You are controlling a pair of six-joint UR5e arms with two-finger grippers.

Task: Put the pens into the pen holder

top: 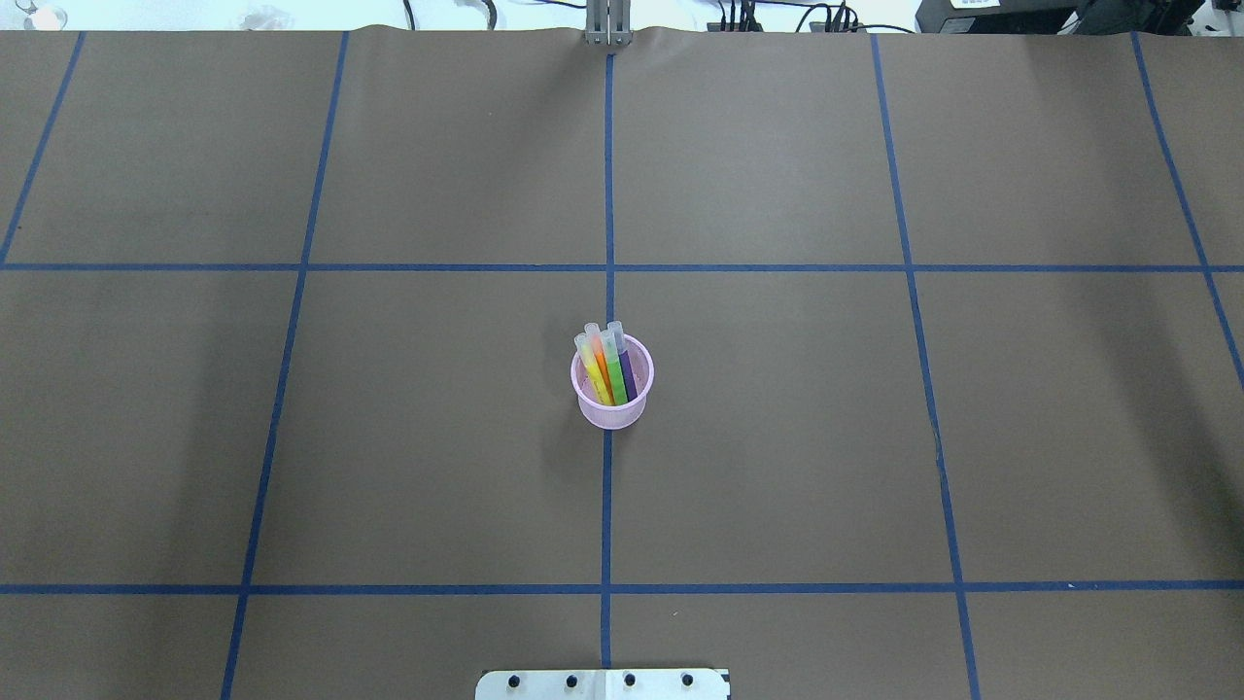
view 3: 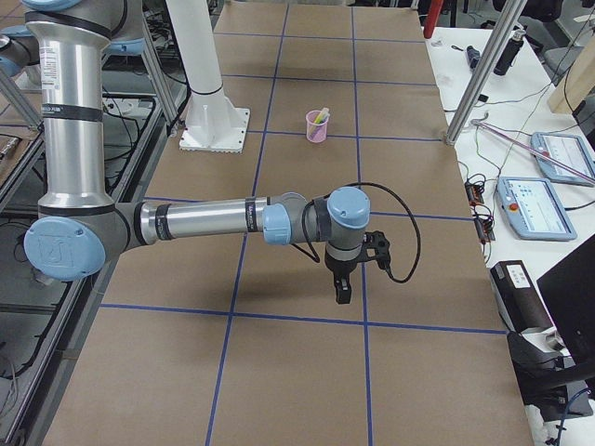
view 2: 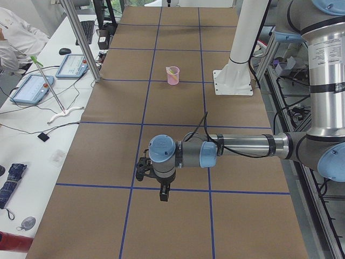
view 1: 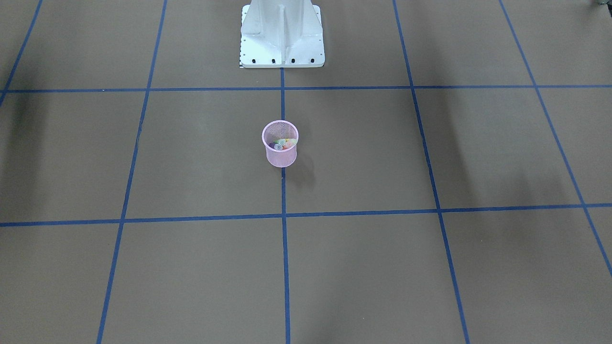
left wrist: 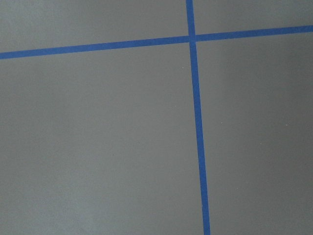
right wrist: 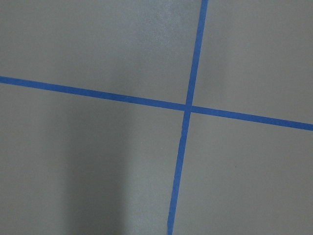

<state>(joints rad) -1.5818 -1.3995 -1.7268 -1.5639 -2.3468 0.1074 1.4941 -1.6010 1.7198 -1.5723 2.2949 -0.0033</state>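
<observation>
The pink mesh pen holder point(top: 610, 415) stands upright at the table's middle, on a blue tape line; it also shows in the front view point(view 1: 281, 156). The yellow pen point(top: 592, 374), orange pen point(top: 603, 366), green pen point(top: 615, 375) and purple pen point(top: 628, 375) stand inside it, caps up, leaning on the far rim. My left gripper point(view 2: 164, 194) shows only in the exterior left view and my right gripper point(view 3: 340, 293) only in the exterior right view. Both hang well above bare table far from the holder. I cannot tell whether either is open or shut.
The brown table cover carries a grid of blue tape lines point(top: 608, 194). The robot's white base point(view 1: 282, 36) stands behind the holder. Both wrist views show only table cover and tape crossings point(left wrist: 191, 38). A bench with tablets point(view 2: 70, 66) and cables runs along one long side of the table.
</observation>
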